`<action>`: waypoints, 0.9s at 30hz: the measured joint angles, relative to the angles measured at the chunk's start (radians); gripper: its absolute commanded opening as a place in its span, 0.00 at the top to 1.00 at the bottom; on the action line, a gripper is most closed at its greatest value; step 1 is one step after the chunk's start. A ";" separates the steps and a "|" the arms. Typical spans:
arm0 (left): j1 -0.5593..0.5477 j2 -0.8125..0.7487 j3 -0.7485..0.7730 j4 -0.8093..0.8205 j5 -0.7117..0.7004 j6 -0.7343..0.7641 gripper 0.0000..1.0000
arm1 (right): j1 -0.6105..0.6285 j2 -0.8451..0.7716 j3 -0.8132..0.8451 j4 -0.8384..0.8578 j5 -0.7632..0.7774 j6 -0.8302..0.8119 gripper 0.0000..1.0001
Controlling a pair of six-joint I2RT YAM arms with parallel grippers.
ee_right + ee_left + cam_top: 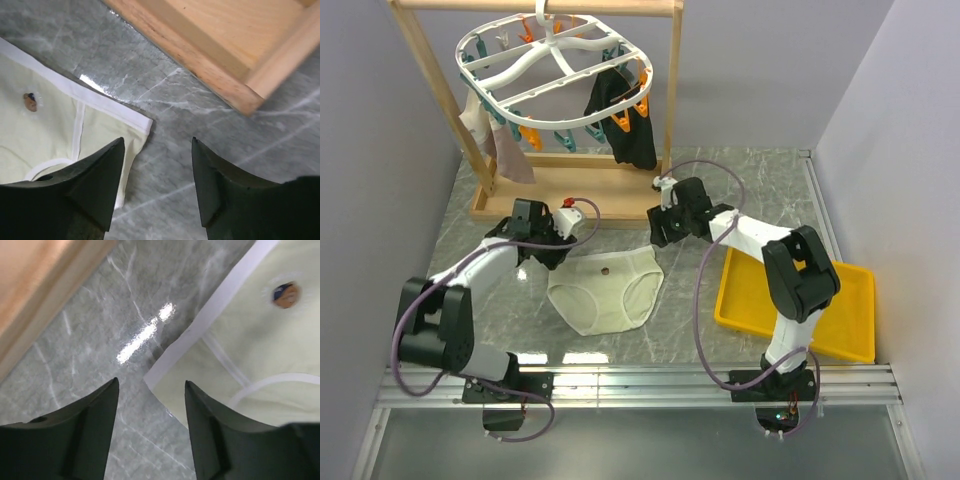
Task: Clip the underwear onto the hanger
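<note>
The cream underwear (607, 290) lies flat on the marble table between my two grippers, waistband toward the rack, with a small dark spot (606, 269) near it. The white hanger (555, 65) with teal and orange clips hangs from the rack's top bar. My left gripper (552, 250) is open over the waistband's left corner. In the left wrist view the gripper (151, 381) straddles that corner of the underwear (250, 350). My right gripper (663, 235) is open at the right corner. In the right wrist view the gripper (157, 140) is just beside the underwear (40, 135), one finger over its edge.
The wooden rack (420, 60) stands at the back, its base (215, 35) close ahead of both grippers. A black garment (625, 120) and a beige-pink cloth (505, 150) hang from hanger clips. A yellow tray (840, 320) sits at the right.
</note>
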 measured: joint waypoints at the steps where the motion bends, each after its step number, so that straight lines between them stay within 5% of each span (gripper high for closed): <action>1: 0.001 -0.022 -0.003 -0.007 0.010 0.000 0.38 | -0.006 -0.014 0.000 -0.007 0.000 0.001 0.33; 15: 0.005 -0.704 -0.087 -0.241 0.253 -0.003 0.31 | -0.070 -0.452 0.015 -0.051 -0.082 0.009 0.26; 20: 0.005 -0.844 -0.060 -0.214 0.293 -0.234 0.33 | -0.071 -0.591 -0.024 0.016 -0.142 0.024 0.24; 27: 0.034 -0.795 0.120 -0.022 0.315 -0.656 0.34 | -0.014 -0.679 -0.022 0.113 -0.234 0.021 0.23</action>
